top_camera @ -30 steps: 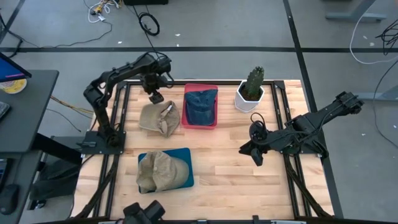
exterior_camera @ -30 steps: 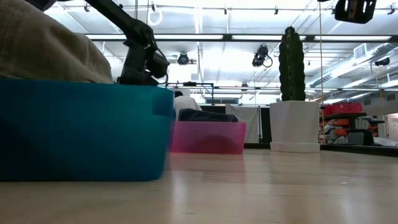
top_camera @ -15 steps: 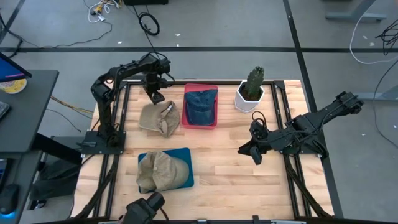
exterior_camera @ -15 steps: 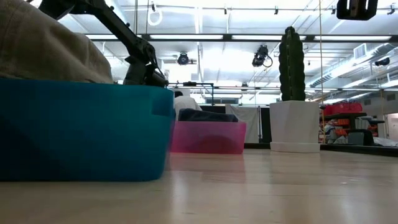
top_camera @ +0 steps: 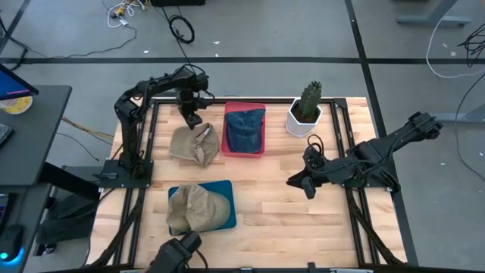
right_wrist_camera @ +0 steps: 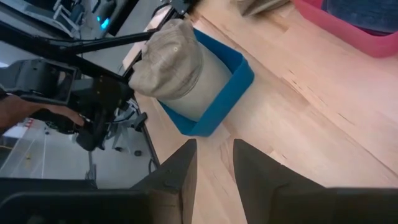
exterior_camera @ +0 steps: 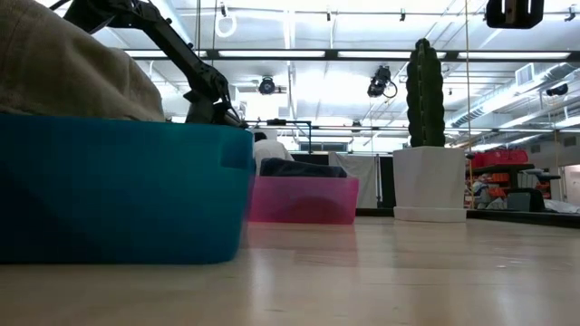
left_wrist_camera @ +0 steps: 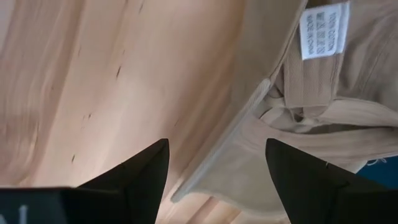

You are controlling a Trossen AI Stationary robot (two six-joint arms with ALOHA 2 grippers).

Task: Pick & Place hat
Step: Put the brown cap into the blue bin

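A tan hat (top_camera: 195,144) lies upside down on the wooden table, its white label (left_wrist_camera: 320,31) showing in the left wrist view. My left gripper (top_camera: 189,117) is open just above the hat's far edge (left_wrist_camera: 217,168), which lies between its fingers; it also shows in the low view (exterior_camera: 213,109). A second tan hat (top_camera: 189,208) sits in a blue tray (top_camera: 226,189) at the near side. A dark blue hat (top_camera: 245,127) lies in a pink tray (top_camera: 245,152). My right gripper (top_camera: 303,184) is partly open and empty over the table's right half.
A potted cactus (top_camera: 305,110) in a white pot stands at the far right, beside the pink tray. Bare wood lies between the blue tray and my right gripper. The right wrist view shows the blue tray (right_wrist_camera: 230,87) and a person's hand (right_wrist_camera: 37,112) beyond the table.
My left gripper has gone down toward the tan hat on the table, and its arm has drawn in toward the table's left edge. The hats and trays have kept still.
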